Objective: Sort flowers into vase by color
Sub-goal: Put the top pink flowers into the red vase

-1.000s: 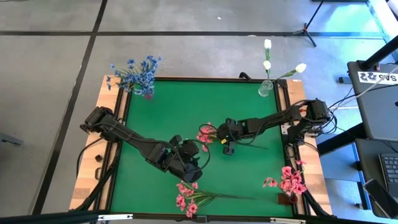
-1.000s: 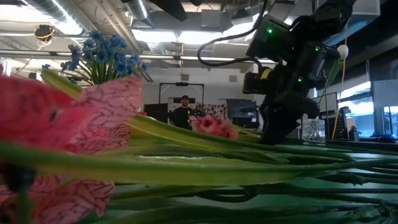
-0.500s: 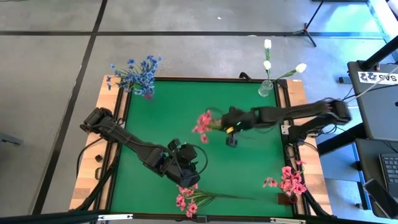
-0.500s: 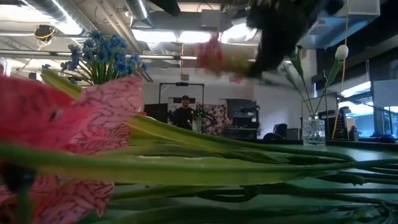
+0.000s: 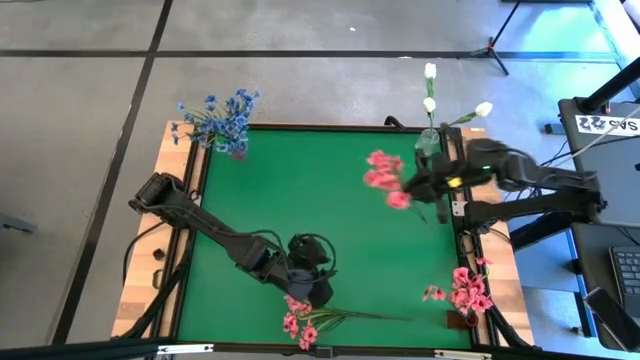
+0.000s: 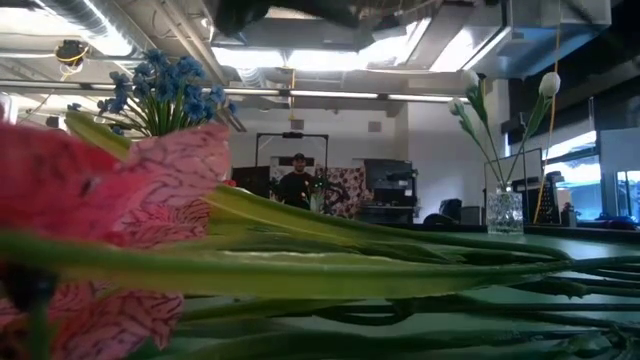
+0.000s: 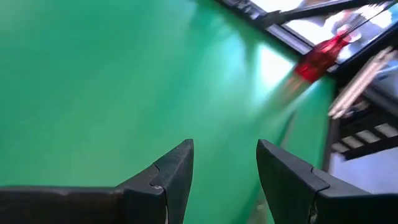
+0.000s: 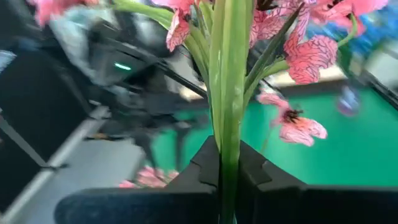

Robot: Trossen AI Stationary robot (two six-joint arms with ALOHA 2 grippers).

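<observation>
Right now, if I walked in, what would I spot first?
Probably the pink flower spray held in the air by the right gripper, shut on its green stem, near the vase of white tulips at the mat's far right corner. Next, the left gripper, open, low over another pink spray lying at the near edge.

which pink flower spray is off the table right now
The pink spray clamped in the right gripper. The other loose one lies on the mat by the left gripper.
</observation>
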